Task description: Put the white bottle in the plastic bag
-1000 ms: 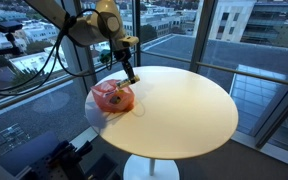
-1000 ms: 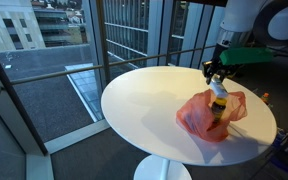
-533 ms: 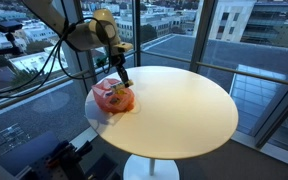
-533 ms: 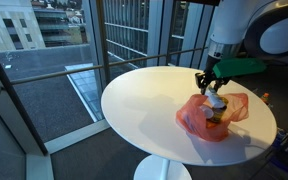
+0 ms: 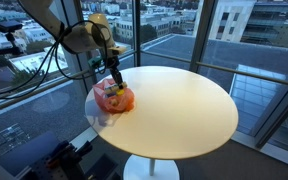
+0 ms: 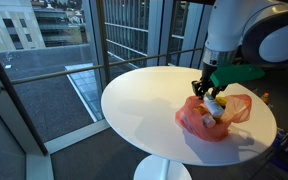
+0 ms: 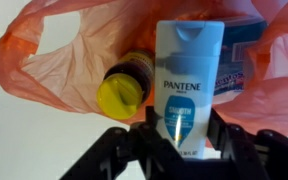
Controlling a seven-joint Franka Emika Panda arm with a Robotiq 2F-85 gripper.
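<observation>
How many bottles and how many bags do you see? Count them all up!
Bottles: 2 (white bottle, yellow-capped bottle)
Bags: 1 (orange plastic bag)
Total: 3

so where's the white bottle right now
In the wrist view the white bottle is held by the gripper at the mouth of the orange plastic bag, beside a yellow-capped bottle.

Most of the round table (image 6: 144, 105) is wide open. Only clutter is the orange bag (image 6: 194, 120) by the edge; inside, a yellow-capped bottle (image 7: 122, 92) and a blue box (image 7: 246, 28) crowd its mouth.
</observation>
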